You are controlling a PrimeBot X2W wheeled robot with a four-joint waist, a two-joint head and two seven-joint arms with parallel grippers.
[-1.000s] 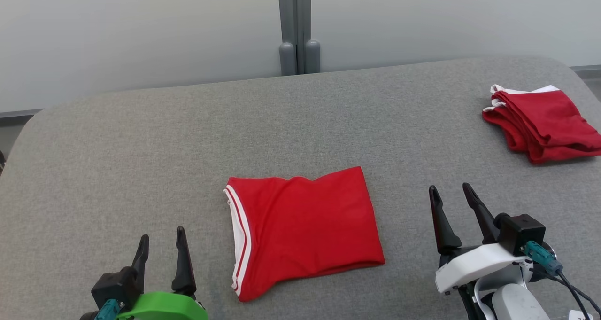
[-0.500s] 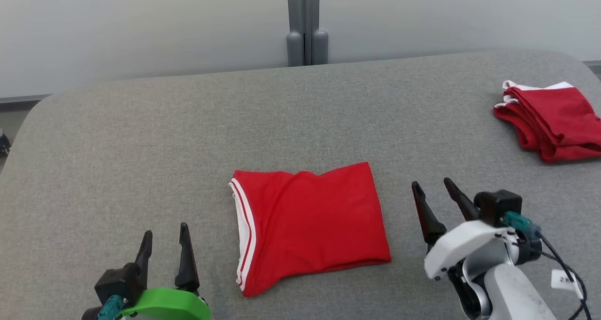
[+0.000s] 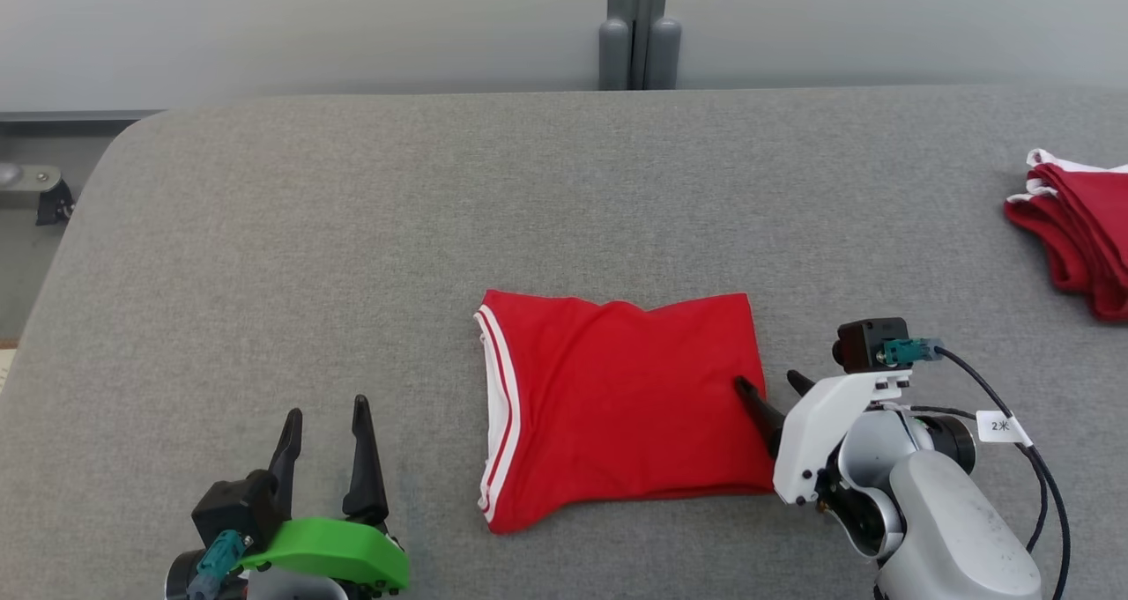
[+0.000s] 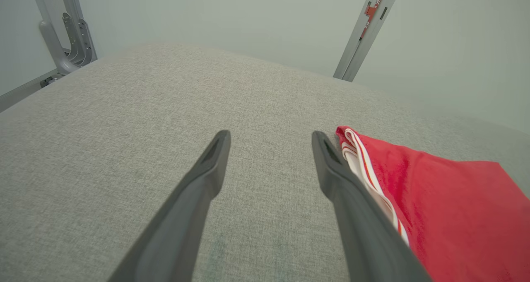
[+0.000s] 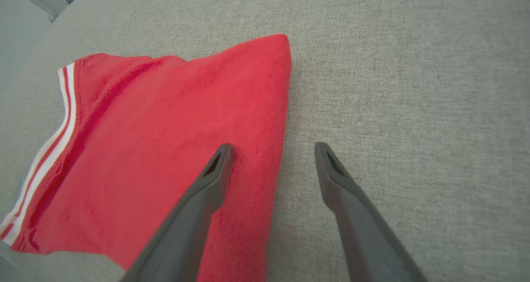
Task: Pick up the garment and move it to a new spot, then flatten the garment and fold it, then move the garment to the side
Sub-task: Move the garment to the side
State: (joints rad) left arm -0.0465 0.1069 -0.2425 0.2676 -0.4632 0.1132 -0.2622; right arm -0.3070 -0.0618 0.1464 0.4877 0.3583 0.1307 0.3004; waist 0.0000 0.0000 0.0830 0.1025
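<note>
Grey padded table [image 3: 352, 230]. Folded red garment [image 3: 617, 424] centre-near, long axis L-R. Right gripper [image 3: 767, 380] wide open, empty, straddling garment's right edge: nearer arm. Left gripper [image 3: 326, 409] also open, empty, near-left, off the cloth.

One grey table [image 3: 352, 230]; two red cloth items on it: one folded garment [image 3: 617, 406] at centre, one stack [image 3: 1075, 230] at three o'clock, its layers uncountable; two grippers: left gripper [image 3: 326, 411] at seven o'clock, right gripper [image 3: 767, 380] at five o'clock; two rounded posts [image 3: 614, 54] at twelve o'clock.
</note>
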